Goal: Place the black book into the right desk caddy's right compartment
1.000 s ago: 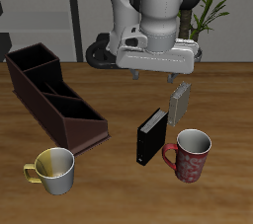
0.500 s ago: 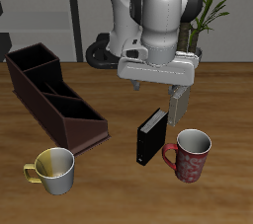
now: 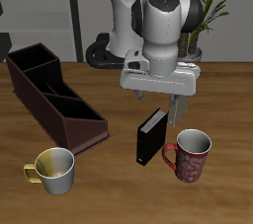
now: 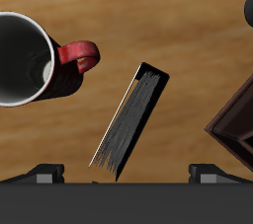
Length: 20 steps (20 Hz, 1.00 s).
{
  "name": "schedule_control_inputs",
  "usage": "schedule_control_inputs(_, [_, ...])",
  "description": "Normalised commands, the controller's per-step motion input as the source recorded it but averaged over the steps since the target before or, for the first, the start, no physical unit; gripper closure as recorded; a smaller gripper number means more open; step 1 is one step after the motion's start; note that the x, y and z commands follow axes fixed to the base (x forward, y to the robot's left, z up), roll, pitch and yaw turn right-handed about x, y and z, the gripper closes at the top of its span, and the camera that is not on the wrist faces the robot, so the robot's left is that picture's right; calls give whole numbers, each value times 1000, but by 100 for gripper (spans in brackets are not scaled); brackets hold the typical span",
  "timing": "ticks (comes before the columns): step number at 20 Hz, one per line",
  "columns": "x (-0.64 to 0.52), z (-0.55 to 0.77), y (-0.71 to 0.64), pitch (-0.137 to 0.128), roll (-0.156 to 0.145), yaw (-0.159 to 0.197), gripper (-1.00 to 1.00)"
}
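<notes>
The black book [image 3: 151, 136] stands upright on the wooden table, between the red mug and the low end of the right desk caddy [image 3: 54, 100]. My gripper [image 3: 158, 103] hangs open just above the book's top edge and does not touch it. In the wrist view the black book [image 4: 130, 119] shows as a slanted slim slab, and the fingertips [image 4: 44, 174] stand wide apart on either side. The right compartment [image 3: 30, 62] is the big section at the caddy's low near end, and nothing shows inside it.
A red patterned mug [image 3: 191, 155] stands close beside the book, also seen from the wrist as the mug [image 4: 30, 58]. A yellow-and-white mug [image 3: 54, 169] sits near the table's front edge by the caddy's low end. The caddy's corner [image 4: 235, 119] lies near the book.
The gripper has come down and forward from above the grey ribbed book to just over the black book. The book and the mugs have not moved.
</notes>
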Motion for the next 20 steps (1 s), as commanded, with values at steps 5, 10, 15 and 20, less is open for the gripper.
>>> schedule_control_inputs(5, [8,-278,66,11,33,-10,-100])
schedule_control_inputs(10, [40,-260,15,-11,23,5,-100])
schedule_control_inputs(15, [13,-186,-44,-30,-4,-35,-100])
schedule_control_inputs(20, [22,-205,-22,-15,6,-13,-100])
